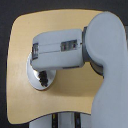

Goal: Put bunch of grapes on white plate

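The white plate (36,80) lies on the table toward the exterior view's left, and only its lower part shows from under the arm. A dark cluster, the bunch of grapes (44,78), shows within the plate's outline, just below the arm's edge. I cannot tell whether it rests on the plate or hangs just above it. The grey forearm (57,50) reaches from the exterior view's right across the plate. The gripper is hidden beneath it, so its fingers do not show.
The round-cornered wooden table (70,100) fills most of the view. The robot's bulky shoulder and upper arm (107,55) cover the right side. A pale base with dark stripes (62,121) shows at the bottom edge.
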`<action>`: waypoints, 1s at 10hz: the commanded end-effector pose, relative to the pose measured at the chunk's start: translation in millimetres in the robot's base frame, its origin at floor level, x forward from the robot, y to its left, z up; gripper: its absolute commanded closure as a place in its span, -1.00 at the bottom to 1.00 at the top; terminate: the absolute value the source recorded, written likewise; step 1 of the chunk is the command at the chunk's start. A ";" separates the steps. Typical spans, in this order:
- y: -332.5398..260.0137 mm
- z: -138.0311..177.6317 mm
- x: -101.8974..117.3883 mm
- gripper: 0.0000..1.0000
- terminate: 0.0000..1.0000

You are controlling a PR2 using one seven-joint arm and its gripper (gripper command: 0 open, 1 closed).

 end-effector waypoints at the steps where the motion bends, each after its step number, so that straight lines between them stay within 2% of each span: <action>1: 3.0 6.8 -5.6 -1.00 -1.00; 2: 5.9 9.2 -4.2 -1.00 -1.00; 4: 22.2 40.2 14.4 -1.00 -1.00; 5: 33.9 70.9 32.3 -1.00 -1.00; 6: 38.3 92.0 41.3 -1.00 -1.00; 10: 30.6 170.6 60.1 -1.00 -1.00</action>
